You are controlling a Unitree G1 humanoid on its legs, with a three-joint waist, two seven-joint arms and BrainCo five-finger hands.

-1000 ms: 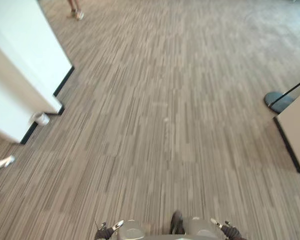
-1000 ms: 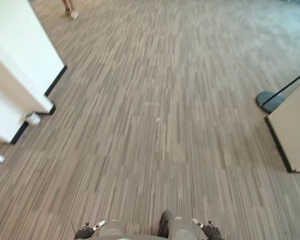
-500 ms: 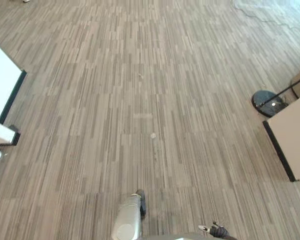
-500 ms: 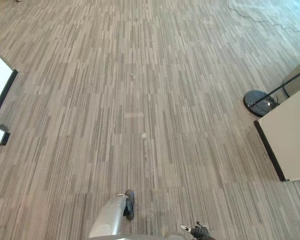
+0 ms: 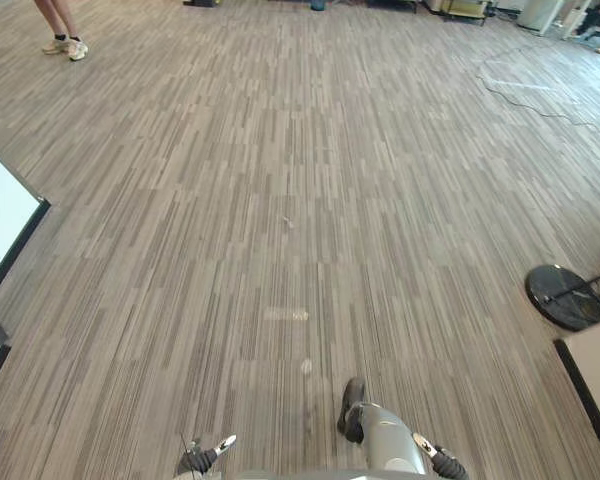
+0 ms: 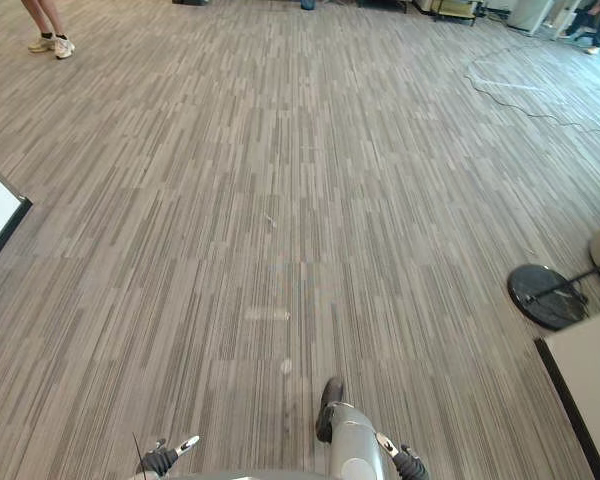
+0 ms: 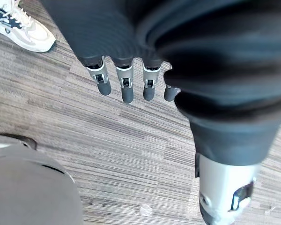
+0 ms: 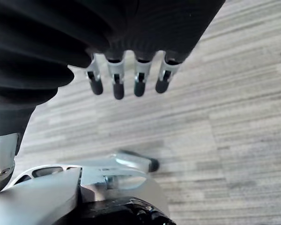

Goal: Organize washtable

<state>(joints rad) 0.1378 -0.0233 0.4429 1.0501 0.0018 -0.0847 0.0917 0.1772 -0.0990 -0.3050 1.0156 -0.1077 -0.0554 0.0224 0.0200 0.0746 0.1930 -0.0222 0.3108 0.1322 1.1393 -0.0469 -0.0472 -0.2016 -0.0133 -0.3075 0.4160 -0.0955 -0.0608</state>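
No washtable or item from it is in sight; striped grey carpet lies ahead of me. My left hand (image 5: pixel 202 458) hangs low at the bottom edge of the left eye view, and its wrist view shows straight fingers (image 7: pixel 126 84) over bare carpet, holding nothing. My right hand (image 5: pixel 438 465) hangs at the bottom right. Its fingers (image 8: pixel 126 79) are likewise straight and empty above the floor.
A person's legs and shoes (image 5: pixel 60 30) stand far off at the left. A white panel (image 5: pixel 0 230) borders the left side. A black round stand base (image 5: pixel 565 297) and a beige cabinet corner (image 5: pixel 595 370) sit at the right. A sneaker (image 7: pixel 18 23) shows by my left hand.
The whole picture has shifted, so the camera has moved: the white panel slid out to the left and more of the far floor shows. Both hands still hang empty.
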